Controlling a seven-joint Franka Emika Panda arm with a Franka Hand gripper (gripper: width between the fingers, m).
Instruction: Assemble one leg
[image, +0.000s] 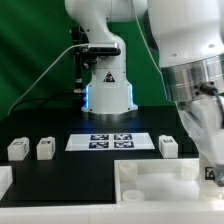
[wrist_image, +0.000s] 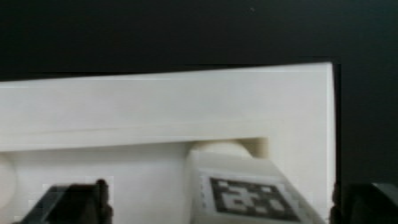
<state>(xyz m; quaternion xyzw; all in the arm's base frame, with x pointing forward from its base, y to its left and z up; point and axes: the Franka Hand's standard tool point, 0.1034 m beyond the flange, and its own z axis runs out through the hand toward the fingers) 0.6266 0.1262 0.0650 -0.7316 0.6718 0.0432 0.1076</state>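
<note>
The large white panel (image: 150, 170) lies at the front of the table, with its raised rim showing in the wrist view (wrist_image: 160, 110). One leg (wrist_image: 246, 190), a white stubby block with a black-and-white tag on its side, stands on the panel near a corner. It shows in the exterior view (image: 210, 175) under the arm. My gripper (wrist_image: 231, 205) is open, its dark fingers (wrist_image: 80, 200) wide apart on either side of this leg and not touching it. In the exterior view the gripper (image: 207, 165) hangs low over the panel's right part.
Three more legs lie on the black table: two at the exterior view's left (image: 18, 148) (image: 45, 148) and one at its right (image: 169, 146). The marker board (image: 110, 141) lies in front of the robot base (image: 105, 90).
</note>
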